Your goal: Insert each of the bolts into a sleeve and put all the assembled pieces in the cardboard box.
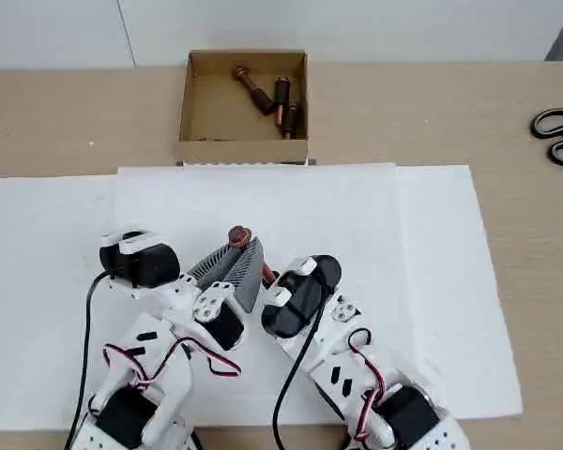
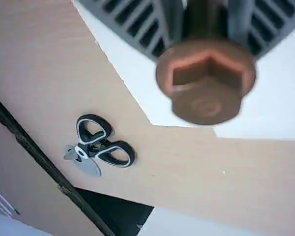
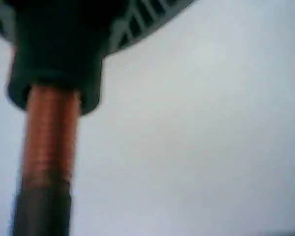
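**High view:** Three assembled pieces [image 1: 280, 98] lie inside the cardboard box [image 1: 244, 148] on the bench [image 1: 75, 112]. Well in front of the box, over white paper [image 1: 403, 244], the left gripper [image 1: 241, 247] clamps a copper bolt [image 1: 239, 234], its head toward the box.

**Left wrist view:** Grey fingers [image 2: 132, 19] flank the bolt's shank behind its hexagonal head. Scissors [image 2: 101, 147] lie on the bench.

**Right wrist view:** The right gripper [image 3: 56, 29] appears closed around a dark sleeve [image 3: 54, 64], and a threaded copper shaft [image 3: 49, 137] projects from the sleeve's end.
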